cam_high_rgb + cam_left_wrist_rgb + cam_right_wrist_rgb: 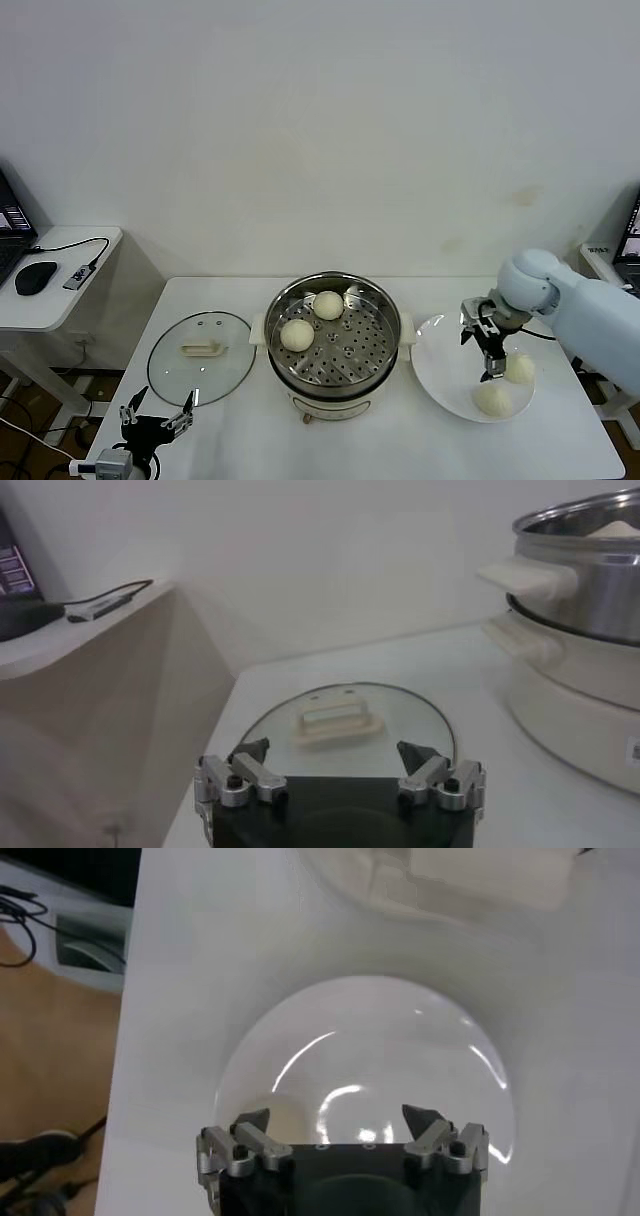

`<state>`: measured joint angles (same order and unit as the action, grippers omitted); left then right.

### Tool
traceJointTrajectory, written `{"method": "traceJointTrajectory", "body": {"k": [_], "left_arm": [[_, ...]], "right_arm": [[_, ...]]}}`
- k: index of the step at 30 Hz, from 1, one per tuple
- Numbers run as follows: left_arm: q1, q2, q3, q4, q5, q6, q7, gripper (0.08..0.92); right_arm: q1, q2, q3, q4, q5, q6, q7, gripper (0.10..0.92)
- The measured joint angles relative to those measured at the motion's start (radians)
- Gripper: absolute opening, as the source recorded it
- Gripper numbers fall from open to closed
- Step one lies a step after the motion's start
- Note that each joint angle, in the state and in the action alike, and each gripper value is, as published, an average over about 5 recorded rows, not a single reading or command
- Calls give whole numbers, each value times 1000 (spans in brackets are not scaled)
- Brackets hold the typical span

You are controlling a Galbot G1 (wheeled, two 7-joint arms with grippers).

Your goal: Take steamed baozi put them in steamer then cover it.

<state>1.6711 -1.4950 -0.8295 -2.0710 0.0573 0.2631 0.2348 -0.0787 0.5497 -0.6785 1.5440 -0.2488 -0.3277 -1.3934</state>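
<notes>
The steamer [372, 303] stands mid-table with two baozi on its perforated tray, one at the front left [297, 334] and one at the back [328, 305]. Two more baozi [519, 368] [492, 398] lie on the white plate [440, 355] to its right. My right gripper [490, 365] is open and empty, hovering over the plate just left of those two buns; one bun shows in the right wrist view [280, 1118] by a fingertip. The glass cover [200, 357] lies flat left of the steamer. My left gripper [157, 418] is open and empty at the table's front left, near the cover [340, 720].
A side desk [60, 290] at the left holds a mouse [36, 277] and a cabled adapter [80, 272]. The steamer's cream handle [528, 578] shows in the left wrist view. The table's right edge lies just beyond the plate.
</notes>
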Motion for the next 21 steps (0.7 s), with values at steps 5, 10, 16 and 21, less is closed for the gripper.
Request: {"method": "traceJointTrajectory", "body": {"k": [5,10,16,21], "left_arm": [[-5,-4,4,8,4,0,0,823],[-9,-6,9,13,9,0,0,823],[-5,-4,9,18,11,0,0,823],[-4,-2,8,20,13,0,0,823]], "right_arm": [[-22,-11,7,-14,-12,11,-3,823],[-48,-11,24,-28,-27,21,-1,823],[-88,-6,51,-47,-45,30,4,823],[-122,-5,73,-60,-57,36,9,823]]}}
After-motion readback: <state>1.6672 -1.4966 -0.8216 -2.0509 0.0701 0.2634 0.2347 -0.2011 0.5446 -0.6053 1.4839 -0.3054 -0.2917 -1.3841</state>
